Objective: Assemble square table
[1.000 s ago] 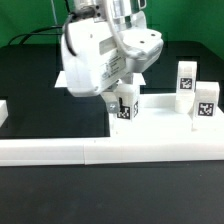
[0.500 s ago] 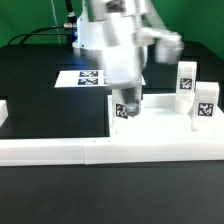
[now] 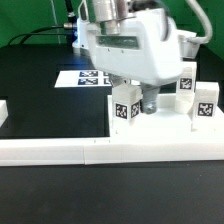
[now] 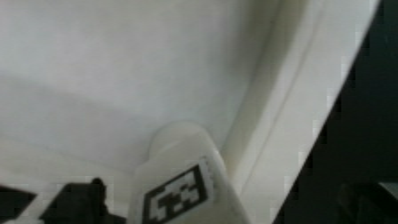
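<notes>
Marker board (image 3: 80, 78) lies farthest toward the exterior view's left on the black counter (image 3: 40, 90). Next, a leg block (image 3: 125, 108) stands upright on the square table (image 3: 150, 135); the hand (image 3: 145, 100) just beside it seems spread wide, gripping nothing. Two more leg blocks (image 3: 204, 102) stand rightmost.

The arm's white wrist housing (image 3: 135, 55) is hanging low over the square table slab (image 3: 160, 135), filling the upper middle of the frame. Beneath it a tagged leg block (image 3: 125, 105) is standing upright on the slab. Two more leg blocks (image 3: 186, 78) (image 3: 206, 101) are standing toward the exterior view's right. The marker board (image 3: 82, 79) is lying flat on the black counter (image 3: 35, 75) behind. A long white border wall (image 3: 60, 152) is running along the front.
</notes>
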Tool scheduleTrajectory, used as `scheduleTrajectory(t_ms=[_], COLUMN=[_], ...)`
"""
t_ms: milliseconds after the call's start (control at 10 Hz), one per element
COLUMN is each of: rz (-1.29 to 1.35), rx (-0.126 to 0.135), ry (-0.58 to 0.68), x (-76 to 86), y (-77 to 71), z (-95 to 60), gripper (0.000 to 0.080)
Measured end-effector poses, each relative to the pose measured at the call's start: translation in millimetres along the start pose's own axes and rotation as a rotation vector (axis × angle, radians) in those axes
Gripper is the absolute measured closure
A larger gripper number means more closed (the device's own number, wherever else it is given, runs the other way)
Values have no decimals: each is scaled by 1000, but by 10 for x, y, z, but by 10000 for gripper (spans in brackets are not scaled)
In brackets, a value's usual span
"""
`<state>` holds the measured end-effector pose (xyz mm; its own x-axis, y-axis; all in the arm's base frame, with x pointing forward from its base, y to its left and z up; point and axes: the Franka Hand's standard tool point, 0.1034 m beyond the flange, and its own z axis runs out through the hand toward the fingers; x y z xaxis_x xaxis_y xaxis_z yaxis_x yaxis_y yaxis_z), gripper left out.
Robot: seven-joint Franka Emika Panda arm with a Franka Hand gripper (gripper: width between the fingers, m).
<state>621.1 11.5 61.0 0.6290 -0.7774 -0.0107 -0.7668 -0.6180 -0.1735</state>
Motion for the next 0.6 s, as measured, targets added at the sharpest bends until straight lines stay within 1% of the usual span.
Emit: scheduleTrajectory(t_ms=[100, 200, 300, 400, 600], rz=[-3, 28, 27, 113, 289], rx=[1, 1, 0, -6, -4], ry=[1, 1, 0, -2, -1], x=[1, -1, -1, 3, 1], y=[-2, -2, 5, 42, 35], z=[-1, 0, 3, 9, 11], gripper=[151, 245, 446, 504, 506])
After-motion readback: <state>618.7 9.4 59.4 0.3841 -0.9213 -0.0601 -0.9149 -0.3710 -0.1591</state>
